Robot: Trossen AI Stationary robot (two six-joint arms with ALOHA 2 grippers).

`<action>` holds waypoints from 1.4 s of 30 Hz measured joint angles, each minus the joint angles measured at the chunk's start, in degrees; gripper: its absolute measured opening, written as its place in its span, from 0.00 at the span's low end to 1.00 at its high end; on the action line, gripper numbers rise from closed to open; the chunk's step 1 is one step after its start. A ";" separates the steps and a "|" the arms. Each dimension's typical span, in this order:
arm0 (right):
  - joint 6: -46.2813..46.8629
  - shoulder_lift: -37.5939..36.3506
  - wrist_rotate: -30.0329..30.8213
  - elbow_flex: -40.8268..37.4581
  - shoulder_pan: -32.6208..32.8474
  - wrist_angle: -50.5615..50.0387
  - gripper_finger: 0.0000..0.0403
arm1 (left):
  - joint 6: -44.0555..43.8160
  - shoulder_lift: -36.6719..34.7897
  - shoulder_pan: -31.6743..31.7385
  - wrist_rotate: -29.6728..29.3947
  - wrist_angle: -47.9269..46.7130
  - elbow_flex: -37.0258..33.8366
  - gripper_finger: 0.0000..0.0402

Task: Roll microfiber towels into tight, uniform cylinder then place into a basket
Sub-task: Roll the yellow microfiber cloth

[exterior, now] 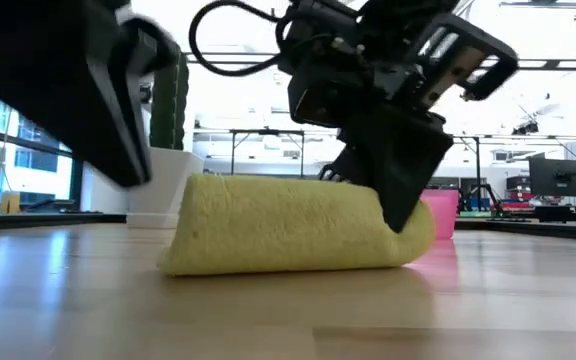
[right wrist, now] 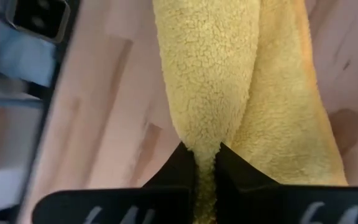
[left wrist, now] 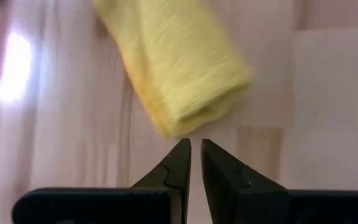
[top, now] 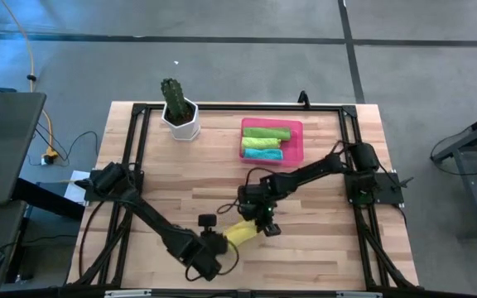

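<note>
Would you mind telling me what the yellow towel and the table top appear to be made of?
The yellow towel looks like soft microfiber or terry: its surface is fuzzy and nubbly, and it bunches where the right gripper pinches it. The table top seems to be pale wood, butcher-block style, with visible jointed strips and a smooth, slightly glossy finish.

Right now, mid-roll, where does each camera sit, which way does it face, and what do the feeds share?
High view: overhead, straight down on the table; both arms, pink basket.
Low view: tabletop level, looking across; yellow towel under the right end effector.
Left wrist view: past the left end effector, nearly shut and empty, towel end just ahead.
Right wrist view: right end effector pinching a towel fold.
Shared: all four show the yellow towel.
</note>
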 joint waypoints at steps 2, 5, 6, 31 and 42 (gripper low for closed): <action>2.23 0.12 -2.53 0.00 -1.41 0.03 0.01 | 2.72 -0.02 -0.93 -3.43 0.07 1.05 0.08; 6.37 0.72 -4.66 0.00 -3.29 -0.83 0.01 | 7.33 -0.08 -1.98 -9.14 0.88 2.06 0.08; 7.60 1.12 -4.86 0.00 -3.75 -0.69 0.01 | 8.54 -0.10 -1.98 -10.14 1.74 2.08 0.08; 9.42 5.30 -8.09 0.13 -4.79 0.07 0.06 | 8.08 6.70 6.18 2.59 7.04 2.17 0.08; 2.06 2.42 -6.23 -0.04 -4.89 -4.24 0.29 | 7.36 8.03 6.44 5.69 7.44 2.34 0.07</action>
